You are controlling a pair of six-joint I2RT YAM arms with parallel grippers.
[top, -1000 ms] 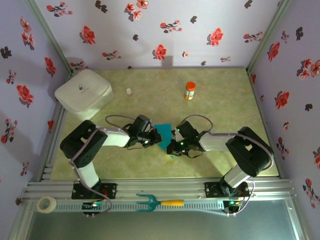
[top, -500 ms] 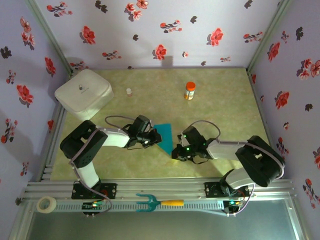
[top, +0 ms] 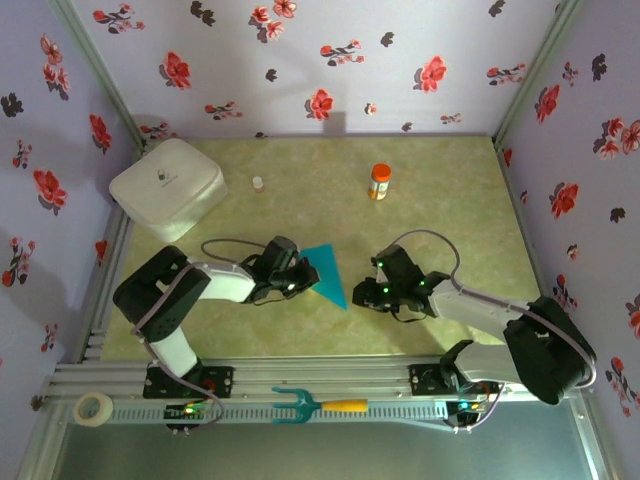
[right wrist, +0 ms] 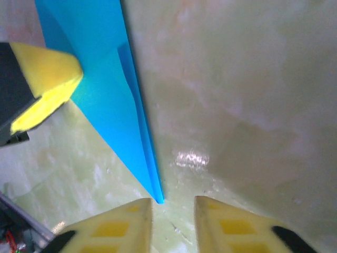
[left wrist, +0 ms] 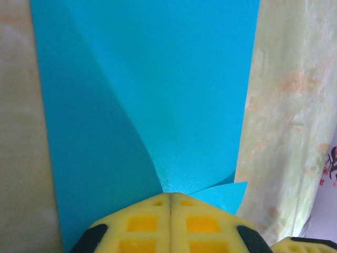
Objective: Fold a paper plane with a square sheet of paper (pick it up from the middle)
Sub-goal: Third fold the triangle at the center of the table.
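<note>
While the left gripper sits clamped shut on the teal-blue paper, pinching its left edge, the right gripper stands off to the right. Its yellow fingers are parted, with bare bench showing in the gap. The paper lies flat near the middle of the bench, and its sharp tip ends just in front of that gap; whether it touches a finger is hard to tell.

And look at the shape: a narrow, pointed wedge, wide at the far end and tapering toward the near right. A crisp crease runs its length, and an overlapping flap shows in the wrist views. It's thin, smooth, matte paper against a glossy bench mottled green and cream. The fingers on both grippers are blocky yellow with square recesses.

Big change from a second ago: the right gripper was pressed up at the paper's right edge, close to the left one. Now it has drawn back to the right and opened, its arm swung outward. The paper, half hidden then, is in plain sight as a triangle. The left gripper hasn't let go.
</note>
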